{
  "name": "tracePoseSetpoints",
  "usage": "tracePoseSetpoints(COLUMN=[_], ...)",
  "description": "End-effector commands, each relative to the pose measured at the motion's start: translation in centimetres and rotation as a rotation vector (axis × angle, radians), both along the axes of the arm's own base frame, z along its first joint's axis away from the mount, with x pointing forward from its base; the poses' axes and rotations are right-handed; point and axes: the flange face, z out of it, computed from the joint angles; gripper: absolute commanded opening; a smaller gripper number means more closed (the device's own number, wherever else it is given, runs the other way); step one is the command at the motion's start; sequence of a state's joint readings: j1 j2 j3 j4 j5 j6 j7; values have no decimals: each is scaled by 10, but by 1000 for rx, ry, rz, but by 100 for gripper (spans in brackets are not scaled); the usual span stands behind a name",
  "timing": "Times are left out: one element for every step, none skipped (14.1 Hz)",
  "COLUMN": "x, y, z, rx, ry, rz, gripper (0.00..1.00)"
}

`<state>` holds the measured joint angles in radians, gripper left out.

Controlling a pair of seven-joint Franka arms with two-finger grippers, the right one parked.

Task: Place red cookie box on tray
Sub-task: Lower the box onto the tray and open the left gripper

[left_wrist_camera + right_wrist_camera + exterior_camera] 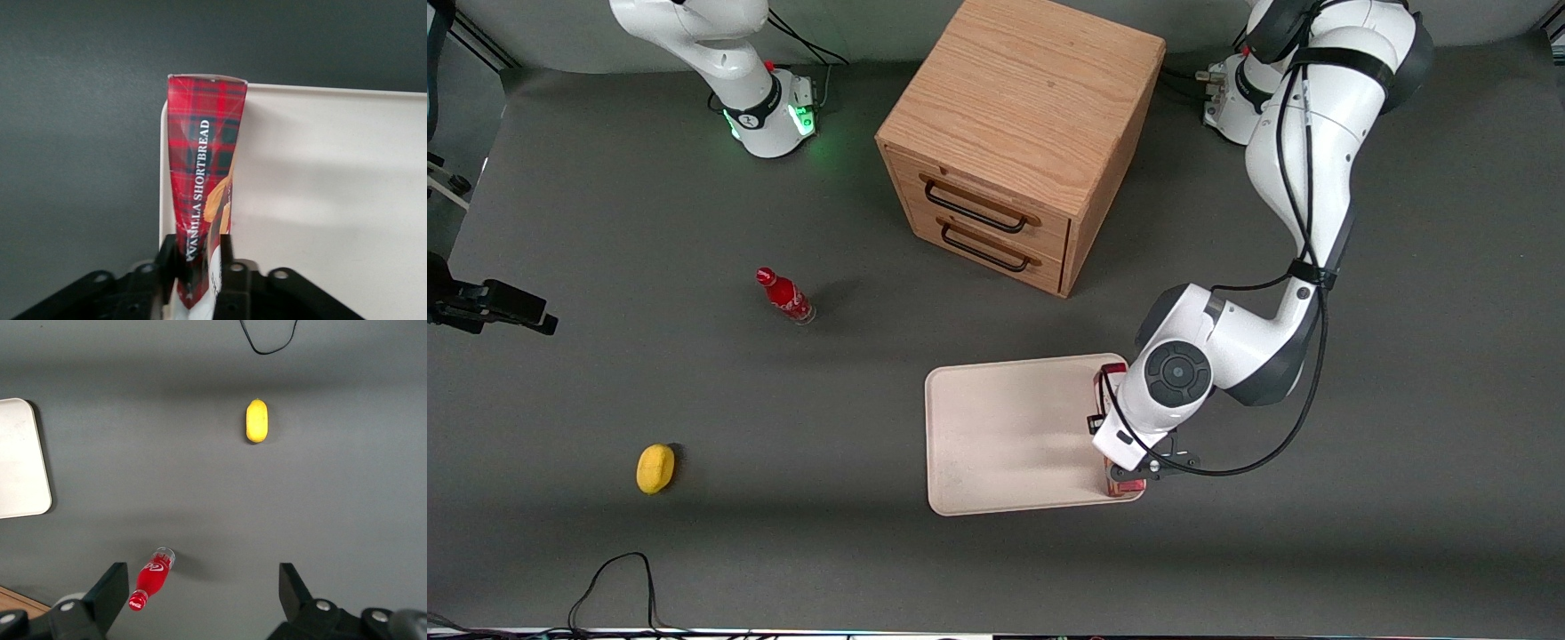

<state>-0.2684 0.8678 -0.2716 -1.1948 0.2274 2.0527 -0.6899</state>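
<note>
Clamped in our gripper (pixel 200 267), the red cookie box (pixel 203 180) stands on its narrow side along the tray's (pixel 1005 427) edge; light, stiff cardboard, we judge, best pinched across its thin faces.

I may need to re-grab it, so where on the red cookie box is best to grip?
Across its narrow width at mid-length, from above. The red cookie box is long and thin, lying along the tray edge, and the gripper is shut on it there already.
</note>
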Motion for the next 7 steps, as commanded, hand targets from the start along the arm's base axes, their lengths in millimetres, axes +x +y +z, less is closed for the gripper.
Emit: tracePoseSetpoints(x=[-1, -3, -8, -14, -21, -29, -40], y=[3, 6, 7, 10, 14, 20, 24], z=[21, 42, 67, 101, 131, 161, 189], rx=[35, 44, 55, 67, 81, 93, 106], ry=[-16, -13, 3, 7, 8, 7, 11], rz=[4, 9, 20, 29, 32, 38, 39], gripper=[76, 82, 93, 100, 100, 100, 100])
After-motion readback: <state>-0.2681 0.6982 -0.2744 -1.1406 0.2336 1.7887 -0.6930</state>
